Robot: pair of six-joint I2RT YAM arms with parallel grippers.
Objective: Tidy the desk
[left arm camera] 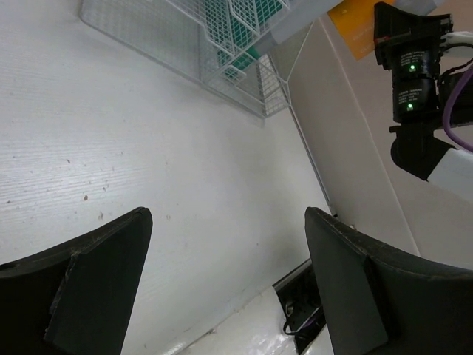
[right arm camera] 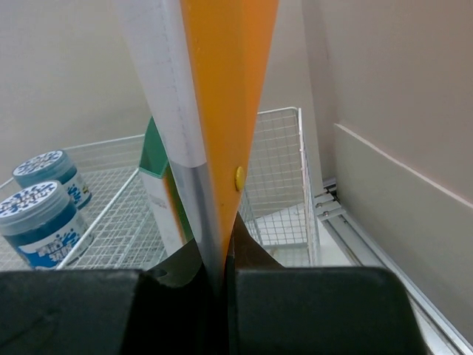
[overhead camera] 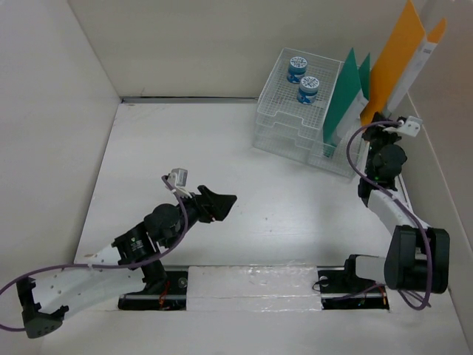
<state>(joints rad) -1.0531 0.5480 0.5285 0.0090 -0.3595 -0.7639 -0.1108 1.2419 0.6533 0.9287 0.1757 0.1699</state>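
Observation:
The desk [overhead camera: 222,177] is a wide matte-white tabletop. My right gripper [overhead camera: 378,120] stands at the far right beside the wire-mesh rack [overhead camera: 292,129] and is shut on an orange folder [overhead camera: 395,59] with a white-grey spine; in the right wrist view the folder [right arm camera: 229,89] rises straight up from between the jaws [right arm camera: 222,259]. A green folder [overhead camera: 341,96] stands in the rack's side slot. Two blue jars [overhead camera: 303,78] sit on the rack's top tray. My left gripper [overhead camera: 220,203] is open and empty over the middle of the desk, also seen in the left wrist view [left arm camera: 229,244].
Beige wall panels close the desk on the left, back and right. The rack's lower trays show in the left wrist view [left arm camera: 222,44], with the right arm [left arm camera: 421,81] beyond. The arm bases sit on a rail [overhead camera: 251,285] at the near edge.

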